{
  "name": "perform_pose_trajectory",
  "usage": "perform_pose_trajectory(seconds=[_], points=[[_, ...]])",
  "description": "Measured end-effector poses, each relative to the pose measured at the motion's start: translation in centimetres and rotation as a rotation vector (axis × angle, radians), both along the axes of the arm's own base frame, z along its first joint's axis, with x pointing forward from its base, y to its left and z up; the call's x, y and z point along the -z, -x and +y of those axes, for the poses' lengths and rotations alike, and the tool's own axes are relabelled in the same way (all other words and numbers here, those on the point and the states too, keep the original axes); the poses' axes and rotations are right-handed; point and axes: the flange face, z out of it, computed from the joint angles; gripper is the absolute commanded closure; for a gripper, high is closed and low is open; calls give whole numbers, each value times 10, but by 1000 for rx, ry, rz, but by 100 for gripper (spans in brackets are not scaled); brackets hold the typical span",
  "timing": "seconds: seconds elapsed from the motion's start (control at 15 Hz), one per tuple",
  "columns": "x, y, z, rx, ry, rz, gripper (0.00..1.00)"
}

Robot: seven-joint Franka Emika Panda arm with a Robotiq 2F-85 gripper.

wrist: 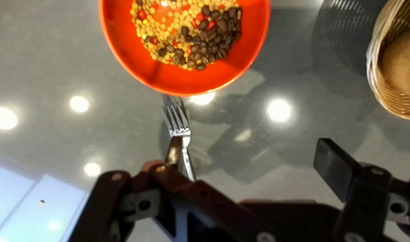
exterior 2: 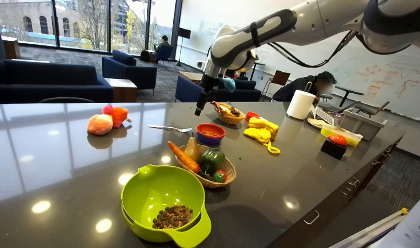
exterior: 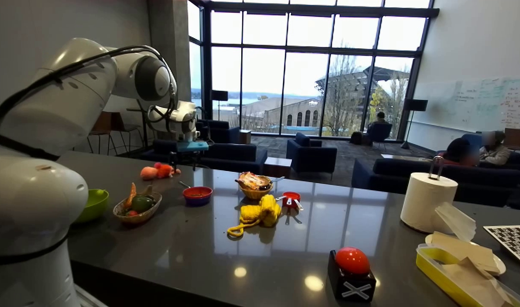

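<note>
Robot arm [exterior: 51,111], nearest the camera in an exterior view, glossy white and jointed, extended over a dark grey surface [exterior 2: 272,179] polished to a mirror-like sheen. Lime-green mixing bowl [exterior 2: 144,193]: smooth-walled, with pouring lip and broad handle, holding a heap of dark and tan grains [exterior 2: 174,217]. Oval wicker basket [exterior 2: 213,183]: coarsely woven, filled with a shiny green bell pepper [exterior 2: 213,159], a tapering orange carrot [exterior 2: 183,157] and a matt tan pear [exterior 2: 192,150], among other produce. Red-and-purple bowl [wrist: 191,80]: round, red within and purple without, near the basket. Fingers [wrist: 336,169]: dark, blunt and block-ended, spread wide above the surface, with nothing clasped between them. Fork [wrist: 181,131]: bright metal, lying on the surface just beside the red-and-purple bowl, its tines directed toward the rim but apart from it. As seen from the wrist, the fork lies lower than the fingers and toward the one at the left of that view, well off the middle of the gap; its slightly slanted long axis runs roughly crosswise to the line joining the two, and part of the handle is hidden behind the nearer finger. Coffee beans [wrist: 211,43]: oval, creased, dark brown, massed toward one side of the red-and-purple bowl among small yellow grains [wrist: 151,32] resembling lentils.
</note>
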Motion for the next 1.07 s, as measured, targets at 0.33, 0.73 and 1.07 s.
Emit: perform_pose_trajectory(seconds=[0.33,0.73,1.07], points=[[19,-16,12,-124,-15,-21,0],[40,-43,19,-210,-17,-53,0],[58,-60,26,-256,-24,-55,0]])
